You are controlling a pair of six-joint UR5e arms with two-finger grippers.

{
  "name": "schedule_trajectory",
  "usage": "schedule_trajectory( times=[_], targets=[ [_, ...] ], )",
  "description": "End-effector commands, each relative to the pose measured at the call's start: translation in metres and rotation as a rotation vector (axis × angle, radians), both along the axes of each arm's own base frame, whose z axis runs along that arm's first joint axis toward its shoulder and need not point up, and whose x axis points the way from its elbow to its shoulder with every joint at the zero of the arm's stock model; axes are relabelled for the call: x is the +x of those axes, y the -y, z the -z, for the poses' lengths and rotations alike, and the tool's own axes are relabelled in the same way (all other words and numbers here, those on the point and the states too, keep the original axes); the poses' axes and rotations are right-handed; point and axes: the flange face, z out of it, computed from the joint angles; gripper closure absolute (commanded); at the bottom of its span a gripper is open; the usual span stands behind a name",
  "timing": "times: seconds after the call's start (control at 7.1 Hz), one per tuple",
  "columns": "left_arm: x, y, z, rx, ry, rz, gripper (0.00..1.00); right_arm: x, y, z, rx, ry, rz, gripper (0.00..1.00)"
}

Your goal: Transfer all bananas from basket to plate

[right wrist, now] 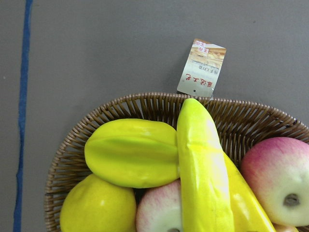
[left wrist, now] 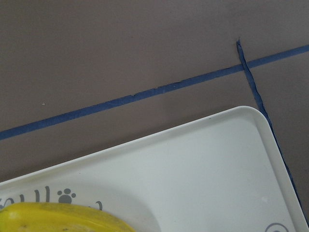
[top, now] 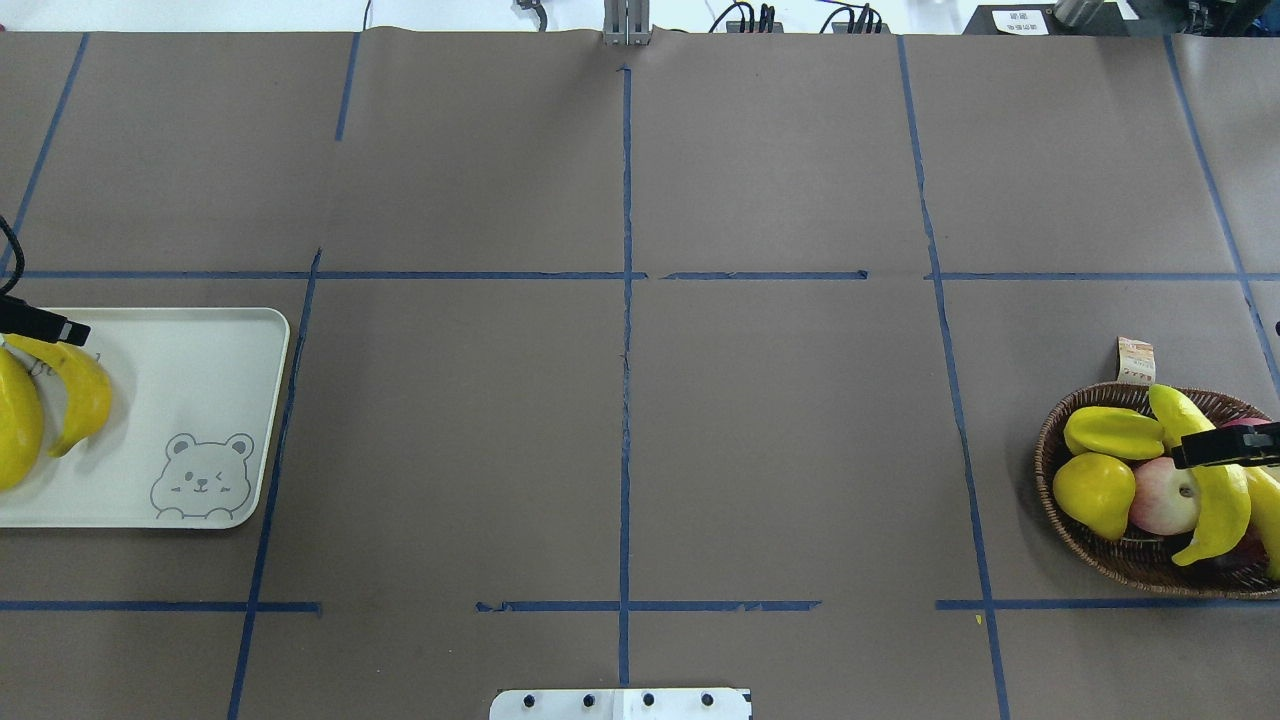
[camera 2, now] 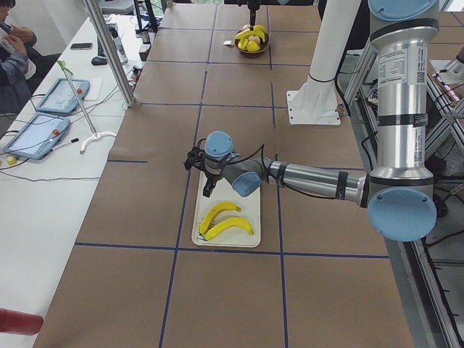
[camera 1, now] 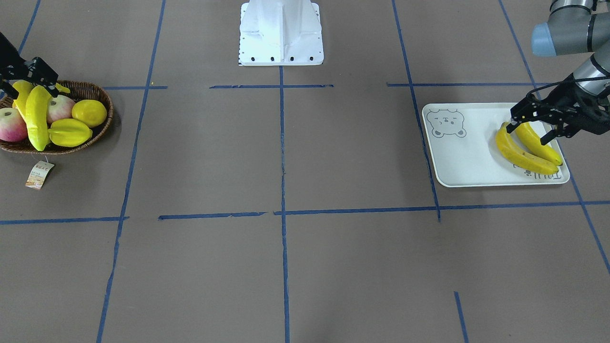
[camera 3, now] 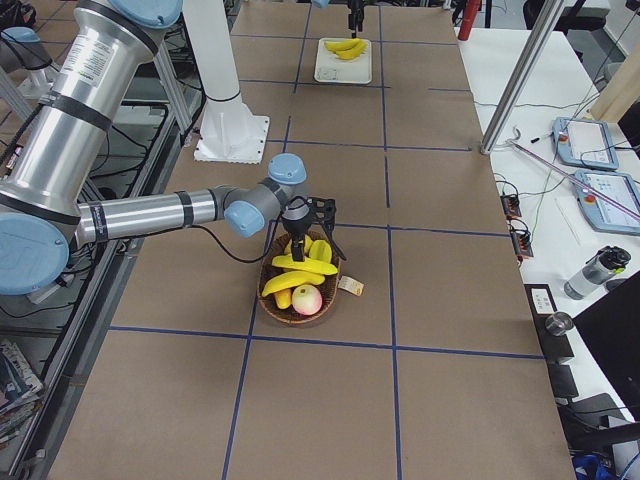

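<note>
Two yellow bananas (camera 1: pixel 524 155) lie side by side on the pale plate (camera 1: pixel 464 157) with the bear face. My left gripper (camera 1: pixel 530 132) is open well above their upper ends, its fingers apart and clear of both bananas (camera 1: pixel 541 145). Two more bananas (camera 1: pixel 37 116) lie in the wicker basket (camera 1: pixel 102 119). My right gripper (camera 1: pixel 27 82) is open directly over them, holding nothing. The right wrist view shows one banana (right wrist: pixel 203 174) lying over the other fruit. The left wrist view shows a plate corner (left wrist: pixel 217 159) and a banana's edge (left wrist: pixel 58 217).
The basket also holds a starfruit (camera 1: pixel 69 132), a lemon (camera 1: pixel 89 112) and apples (camera 1: pixel 12 125). A paper tag (camera 1: pixel 39 175) hangs from its rim. The robot's white base (camera 1: pixel 281 33) stands at the table's far middle. Blue tape lines cross the brown table.
</note>
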Motion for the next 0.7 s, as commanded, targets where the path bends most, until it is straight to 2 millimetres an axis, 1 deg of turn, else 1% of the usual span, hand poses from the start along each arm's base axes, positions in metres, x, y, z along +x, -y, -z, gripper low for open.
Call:
schedule_trajectory(
  times=[0.0,0.14,0.28,0.56],
  targets=[
    [0.0,0.0,-0.001,-0.001,0.0,0.001,0.0,0.0,-0.01,-0.011,-0.045,-0.015,0.008,0.03],
    [0.0,0.001,-0.003,-0.006,0.001,0.0,0.0,-0.007,-0.014,-0.017,-0.056,-0.025,0.031,0.06],
    [0.0,0.001,-0.004,-0.007,0.003,0.001,0.0,-0.011,-0.016,-0.023,-0.064,-0.032,0.043,0.06],
    [0.0,0.001,-0.004,-0.006,0.001,0.0,0.0,-0.018,-0.015,-0.021,-0.058,-0.028,0.057,0.07]
  ],
)
